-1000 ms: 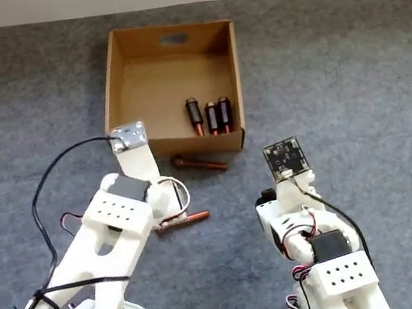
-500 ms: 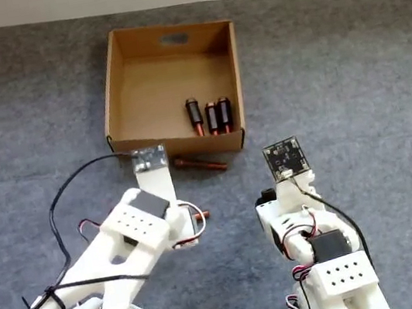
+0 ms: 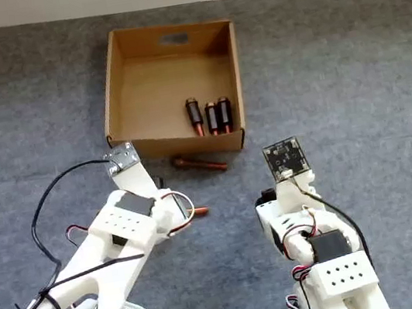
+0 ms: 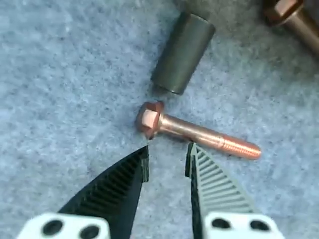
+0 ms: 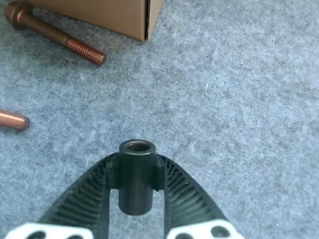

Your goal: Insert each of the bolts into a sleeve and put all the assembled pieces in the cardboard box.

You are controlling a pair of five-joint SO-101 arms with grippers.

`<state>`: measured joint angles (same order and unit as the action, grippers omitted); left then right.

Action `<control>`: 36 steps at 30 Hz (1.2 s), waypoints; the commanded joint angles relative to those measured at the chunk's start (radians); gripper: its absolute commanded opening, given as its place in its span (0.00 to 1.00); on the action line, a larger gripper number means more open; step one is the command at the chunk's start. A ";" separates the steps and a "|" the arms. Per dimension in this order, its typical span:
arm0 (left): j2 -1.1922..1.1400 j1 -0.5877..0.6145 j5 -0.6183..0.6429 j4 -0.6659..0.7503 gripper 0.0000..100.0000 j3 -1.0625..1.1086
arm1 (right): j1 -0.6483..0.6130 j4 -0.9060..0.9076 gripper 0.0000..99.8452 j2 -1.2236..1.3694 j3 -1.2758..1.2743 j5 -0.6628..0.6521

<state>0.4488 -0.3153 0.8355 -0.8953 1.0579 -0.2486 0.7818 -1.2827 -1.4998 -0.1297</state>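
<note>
left gripper (image 4: 167, 159) open, tips just short of bolt (image 4: 194, 132) head, near middle of table (image 3: 363, 59) | right gripper (image 5: 135, 167) clamps sleeve (image 5: 135, 191) upright | risk: tips seemingly at the head, not the shank; closing could squirt bolt toward loose sleeve (image 4: 183, 52)

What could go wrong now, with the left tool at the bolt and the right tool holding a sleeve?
The open left tool sits near the head end of the bolt; closing there may make it pivot or roll.
The loose sleeve lies close to that head, so a finger could knock it.
The held sleeve sits near the tips of the right tool; it may slip during insertion.
</note>
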 commanded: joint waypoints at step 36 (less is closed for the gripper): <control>-0.147 0.028 0.107 0.150 0.14 -0.053 | -0.008 -0.021 0.01 -0.015 0.004 0.003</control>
<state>0.3445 -0.3076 0.9352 -0.7741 1.0165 -0.2486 0.7818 -1.2827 -1.4998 -0.1297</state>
